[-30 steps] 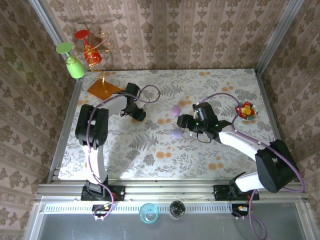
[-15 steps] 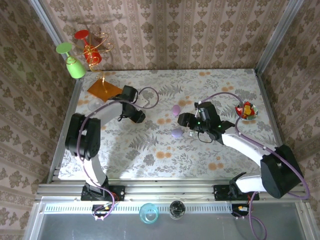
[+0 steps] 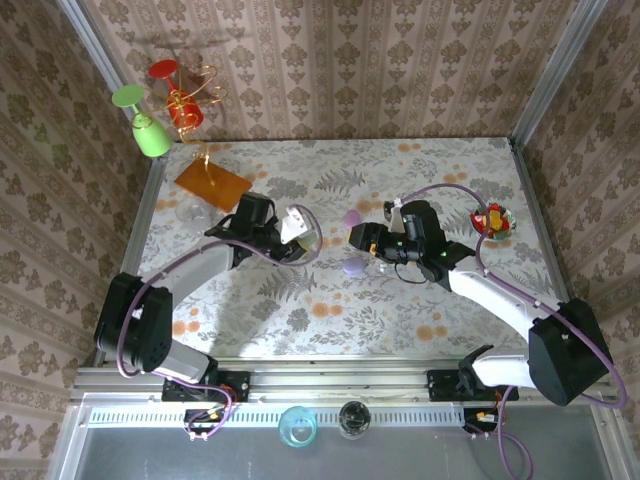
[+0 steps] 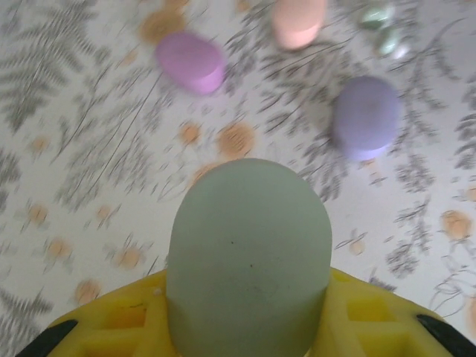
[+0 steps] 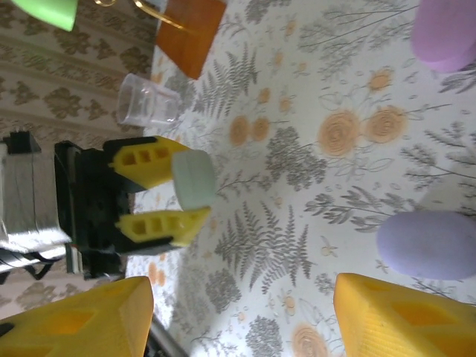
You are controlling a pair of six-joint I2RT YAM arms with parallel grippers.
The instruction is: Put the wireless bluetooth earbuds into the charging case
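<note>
My left gripper point(image 3: 291, 232) is shut on a pale green pebble-shaped case point(image 4: 249, 253), which stands out between its yellow fingers point(image 5: 152, 162); the same case point(image 5: 193, 178) faces the right wrist camera. Ahead on the table lie a pink-purple case point(image 4: 190, 61), a lavender case point(image 4: 364, 117) and a peach case point(image 4: 297, 21). Blurred glossy green-tinted earbuds point(image 4: 383, 26) rest beside the peach one. My right gripper point(image 3: 360, 238) is open with nothing between its fingers, hovering between the pink-purple case point(image 3: 352, 218) and the lavender case point(image 3: 353, 267).
A dish of red and yellow sweets point(image 3: 492, 220) sits at the right. At the back left are an orange tile point(image 3: 212, 180), a clear cup point(image 3: 192, 210), a green glass point(image 3: 150, 125) and a red glass point(image 3: 180, 100).
My left gripper has swung right towards the table's middle, carrying the green case, and its elbow has moved towards the front left. My right gripper has edged a little to the left.
</note>
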